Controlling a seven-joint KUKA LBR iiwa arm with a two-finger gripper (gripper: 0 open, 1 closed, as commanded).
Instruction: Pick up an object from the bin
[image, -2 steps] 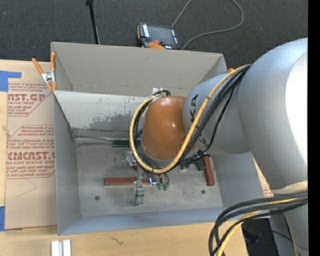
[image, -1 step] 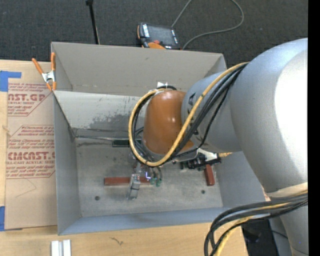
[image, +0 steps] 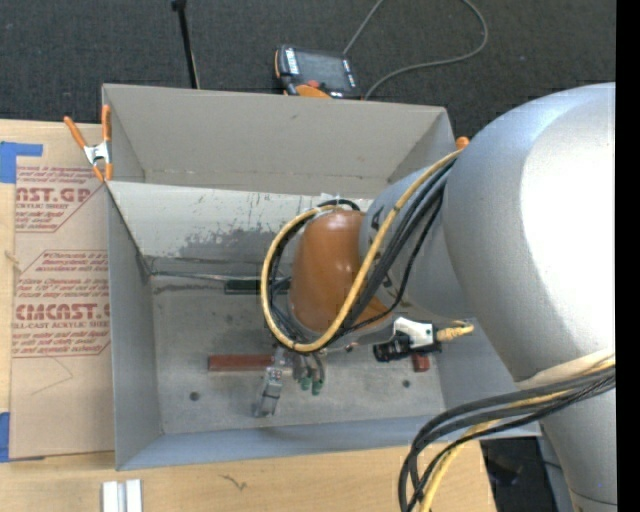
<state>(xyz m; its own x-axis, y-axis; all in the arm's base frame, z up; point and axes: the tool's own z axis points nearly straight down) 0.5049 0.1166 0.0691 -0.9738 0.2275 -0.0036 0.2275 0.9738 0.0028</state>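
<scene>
Reddish-brown flat bar (image: 238, 362) is lying on the floor of the grey metal bin (image: 135, 300), front-left of middle, with its long axis running left-right. Gripper (image: 290, 388) is hanging low just right of it, fingers (image: 268, 395) looking spread, nothing between them. Bar's right end is sitting near the nearer finger. Next move is probably needing a shift leftward, closing across the bar's narrow width. Small red piece (image: 420, 363) is lying well apart, rightward.

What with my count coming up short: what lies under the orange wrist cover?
The gripper hangs below the orange cover, with a reddish-brown bar on the bin floor reaching left from it. A dark stick meets the cover's left edge. The floor beneath the cover is hidden.
</scene>
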